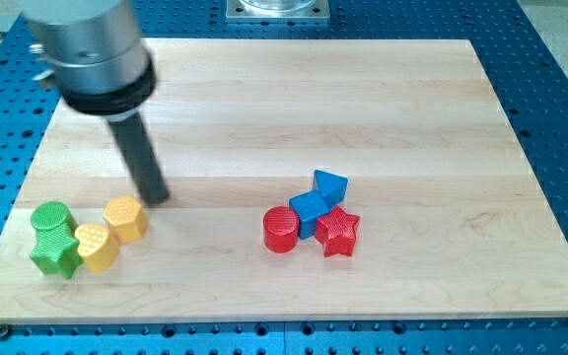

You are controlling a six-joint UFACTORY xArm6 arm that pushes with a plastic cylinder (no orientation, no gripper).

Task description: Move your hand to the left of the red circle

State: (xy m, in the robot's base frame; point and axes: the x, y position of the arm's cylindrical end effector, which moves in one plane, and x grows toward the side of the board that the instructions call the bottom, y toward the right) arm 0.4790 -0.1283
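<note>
The red circle (281, 230) is a short red cylinder near the middle of the wooden board (264, 108). It touches a blue cube (310, 210) on its right. A blue triangle (330, 185) sits just above that and a red star (338, 233) just right of the cube. My tip (156, 200) rests on the board well to the left of the red circle, just above and right of the yellow hexagon (126, 218). It touches no block.
At the view's lower left sit a yellow heart (96, 247), a green cylinder (52, 219) and a green star (55, 252), close together. The board lies on a blue perforated table (550, 89).
</note>
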